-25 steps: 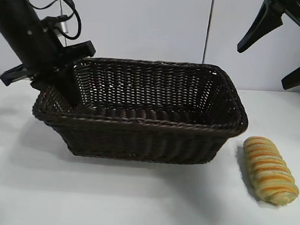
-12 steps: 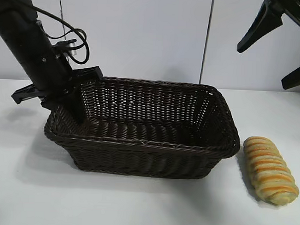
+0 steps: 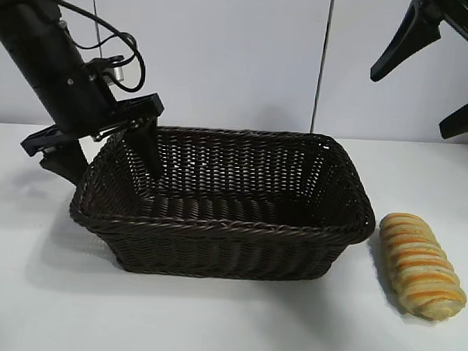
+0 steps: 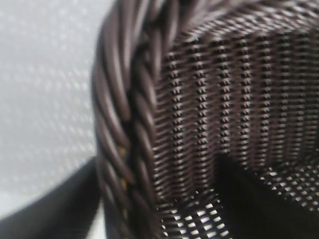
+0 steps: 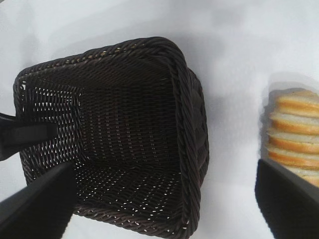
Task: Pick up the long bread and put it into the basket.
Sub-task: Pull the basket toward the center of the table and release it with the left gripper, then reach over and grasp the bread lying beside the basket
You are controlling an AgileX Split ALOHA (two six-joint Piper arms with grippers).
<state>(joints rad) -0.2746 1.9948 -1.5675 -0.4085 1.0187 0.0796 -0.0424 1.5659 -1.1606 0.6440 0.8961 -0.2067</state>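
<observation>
The long bread (image 3: 422, 265), golden with orange-brown stripes, lies on the white table just right of the basket (image 3: 224, 225); it also shows in the right wrist view (image 5: 294, 134). The dark woven basket stands flat at the table's middle. My left gripper (image 3: 106, 158) is open astride the basket's left rim (image 4: 124, 124), one finger inside and one outside, holding nothing. My right gripper (image 3: 409, 105) hangs open high at the back right, above the bread and the basket's right end (image 5: 192, 139), with nothing between its fingers.
The white table top (image 3: 212, 322) runs in front of the basket and on both sides of it. A pale wall stands close behind. The left arm's cable loops above the basket's left corner.
My left gripper has opened and let go of the basket's left rim. The basket came down onto the table and settled flat. The right arm and the bread have not moved.
</observation>
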